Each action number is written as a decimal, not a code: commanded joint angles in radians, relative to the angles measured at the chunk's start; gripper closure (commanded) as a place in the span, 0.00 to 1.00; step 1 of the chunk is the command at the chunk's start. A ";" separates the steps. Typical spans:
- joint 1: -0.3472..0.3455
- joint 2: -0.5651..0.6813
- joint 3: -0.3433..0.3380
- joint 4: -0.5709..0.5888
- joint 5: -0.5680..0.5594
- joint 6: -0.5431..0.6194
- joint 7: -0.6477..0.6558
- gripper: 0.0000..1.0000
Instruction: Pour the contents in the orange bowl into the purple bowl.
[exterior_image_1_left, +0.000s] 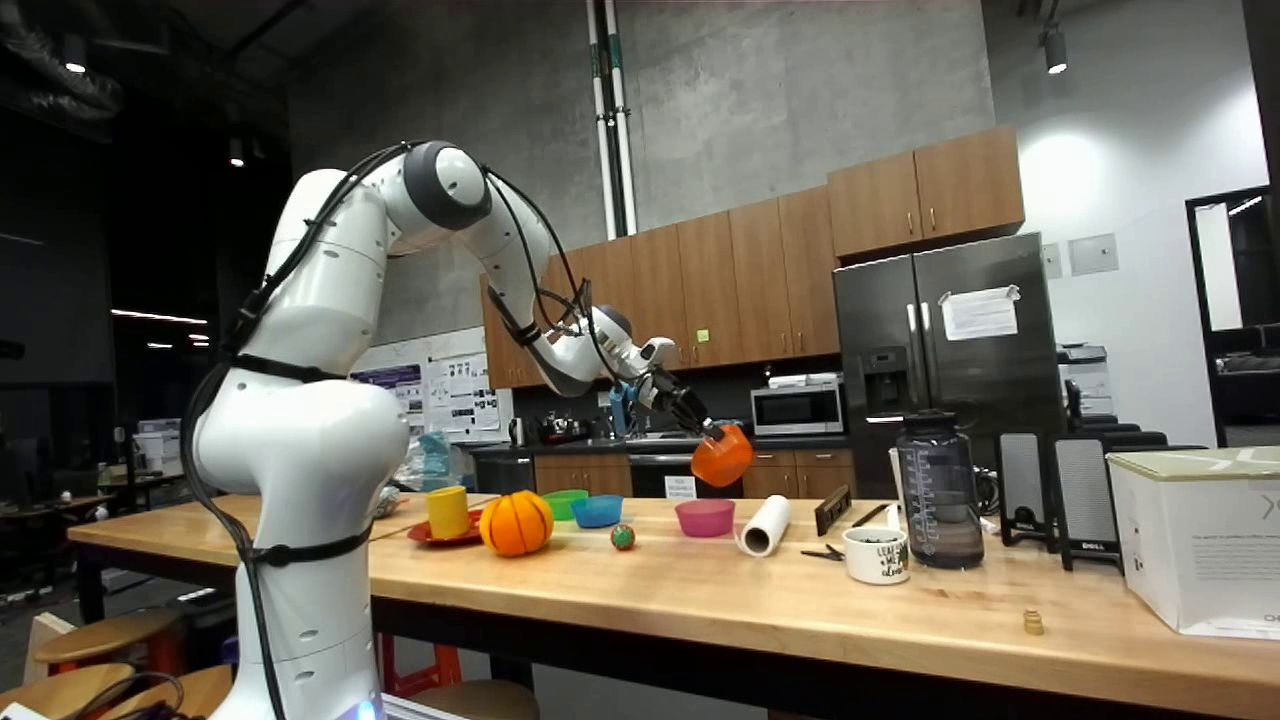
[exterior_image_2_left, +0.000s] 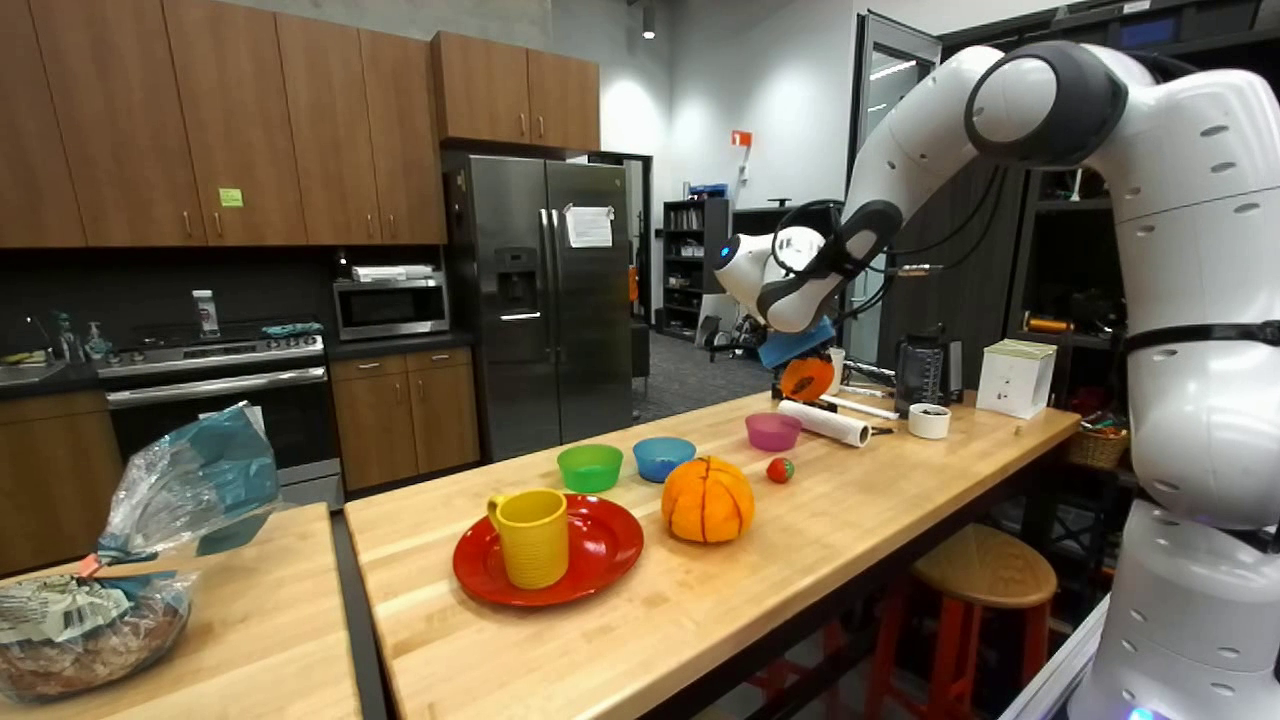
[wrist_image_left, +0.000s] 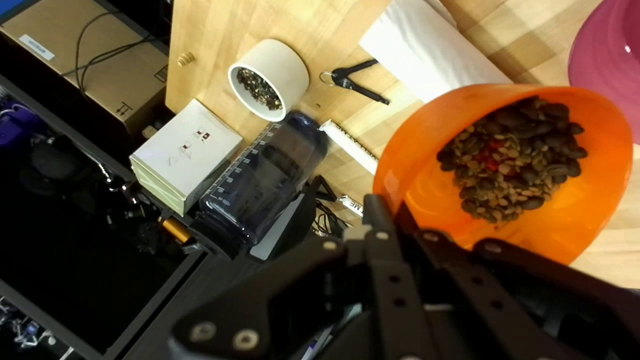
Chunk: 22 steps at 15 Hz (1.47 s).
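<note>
My gripper (wrist_image_left: 392, 212) is shut on the rim of the orange bowl (wrist_image_left: 595, 200). The orange bowl is tilted and in the air; it also shows in both exterior views (exterior_image_1_left: 722, 457) (exterior_image_2_left: 806, 380). Dark beans, small brown seeds and a few red bits (wrist_image_left: 510, 165) lie inside it. The purple bowl (exterior_image_1_left: 705, 518) stands upright on the table, lower than the orange bowl; it also shows in an exterior view (exterior_image_2_left: 773, 432) and at the right edge of the wrist view (wrist_image_left: 600, 60). Its inside is mostly out of view.
A white roll (exterior_image_1_left: 766, 525) lies beside the purple bowl. A white cup (exterior_image_1_left: 876, 555), a dark bottle (exterior_image_1_left: 938, 490) and a white box (exterior_image_2_left: 1015, 378) stand farther along. Blue (exterior_image_2_left: 663, 458) and green (exterior_image_2_left: 590, 468) bowls, a pumpkin-like ball (exterior_image_2_left: 707, 500) and a red strawberry-like ball (exterior_image_2_left: 780, 470) are on the table.
</note>
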 joint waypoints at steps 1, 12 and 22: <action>0.003 -0.045 0.035 -0.048 -0.063 -0.053 0.030 0.99; 0.030 0.026 0.119 -0.023 -0.233 -0.175 0.147 0.99; 0.045 0.150 0.139 0.051 -0.378 -0.276 0.213 0.99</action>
